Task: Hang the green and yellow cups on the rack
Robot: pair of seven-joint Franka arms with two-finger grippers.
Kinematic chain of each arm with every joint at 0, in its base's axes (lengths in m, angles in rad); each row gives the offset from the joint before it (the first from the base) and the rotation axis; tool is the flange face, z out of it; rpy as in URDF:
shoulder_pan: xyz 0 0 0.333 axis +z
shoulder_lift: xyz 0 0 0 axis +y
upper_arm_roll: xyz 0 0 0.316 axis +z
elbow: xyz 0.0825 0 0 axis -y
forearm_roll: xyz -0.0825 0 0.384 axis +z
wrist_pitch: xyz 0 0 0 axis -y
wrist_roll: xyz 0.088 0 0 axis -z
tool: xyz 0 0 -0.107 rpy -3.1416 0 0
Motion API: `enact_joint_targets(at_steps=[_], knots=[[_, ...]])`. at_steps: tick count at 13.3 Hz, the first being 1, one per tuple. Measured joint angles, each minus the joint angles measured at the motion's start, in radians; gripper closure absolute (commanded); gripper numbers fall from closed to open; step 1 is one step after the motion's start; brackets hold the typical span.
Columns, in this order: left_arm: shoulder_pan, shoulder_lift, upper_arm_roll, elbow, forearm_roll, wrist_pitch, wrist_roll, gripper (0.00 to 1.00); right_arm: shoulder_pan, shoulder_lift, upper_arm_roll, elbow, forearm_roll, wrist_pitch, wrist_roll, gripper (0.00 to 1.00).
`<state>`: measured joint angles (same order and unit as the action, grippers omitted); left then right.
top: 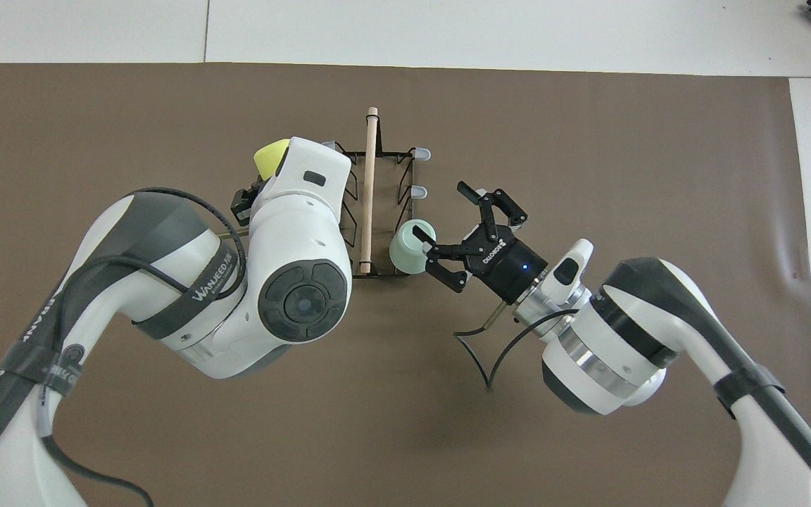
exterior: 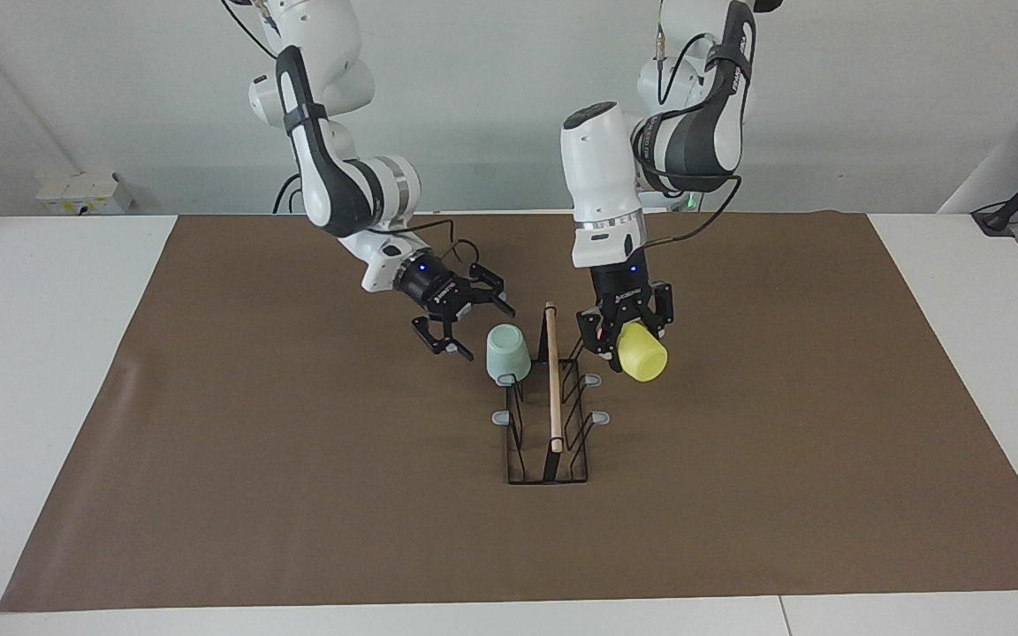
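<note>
The green cup (exterior: pixel 507 352) hangs upturned on a prong of the rack (exterior: pixel 551 415), on the side toward the right arm. The right gripper (exterior: pixel 467 325), jaws spread, sits just beside it. The left gripper (exterior: pixel 626 331) clenches the yellow cup (exterior: pixel 641 352) over the rack's side toward the left arm.

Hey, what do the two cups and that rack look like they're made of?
Green cup: probably plastic, with an even pale mint colour and a matte, smooth wall. Yellow cup: likely the same plastic, bright, uniform and opaque. Rack: thin black wire frame, probably coated metal; the top rod looks like light unpainted wood; the prong tips look like grey plastic or rubber caps.
</note>
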<state>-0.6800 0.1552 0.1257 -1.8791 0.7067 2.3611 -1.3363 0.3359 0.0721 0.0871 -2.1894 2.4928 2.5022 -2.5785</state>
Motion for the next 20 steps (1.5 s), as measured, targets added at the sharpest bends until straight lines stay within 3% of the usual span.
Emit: enact_joint_targets(at_steps=[2, 5, 8, 15, 20], knots=[[-0.013, -0.01, 0.0, -0.028, 0.063, 0.0, -0.063, 1.0, -0.071, -0.04, -0.001, 0.002, -0.216, 0.025, 0.074, 0.0], [-0.021, -0.021, 0.0, -0.066, 0.173, 0.003, -0.167, 1.0, -0.197, -0.044, -0.005, 0.037, -0.627, 0.018, 0.254, 0.0], [-0.038, -0.032, -0.002, -0.09, 0.223, 0.005, -0.256, 1.0, -0.272, -0.045, -0.007, 0.075, -0.945, 0.01, 0.402, 0.0], [-0.095, -0.038, -0.003, -0.153, 0.319, 0.003, -0.411, 1.0, -0.329, -0.062, -0.019, 0.112, -1.686, 0.01, 0.913, 0.0], [-0.1, -0.038, -0.001, -0.169, 0.369, 0.003, -0.475, 1.0, -0.34, -0.065, -0.017, 0.116, -2.11, 0.009, 1.357, 0.0]])
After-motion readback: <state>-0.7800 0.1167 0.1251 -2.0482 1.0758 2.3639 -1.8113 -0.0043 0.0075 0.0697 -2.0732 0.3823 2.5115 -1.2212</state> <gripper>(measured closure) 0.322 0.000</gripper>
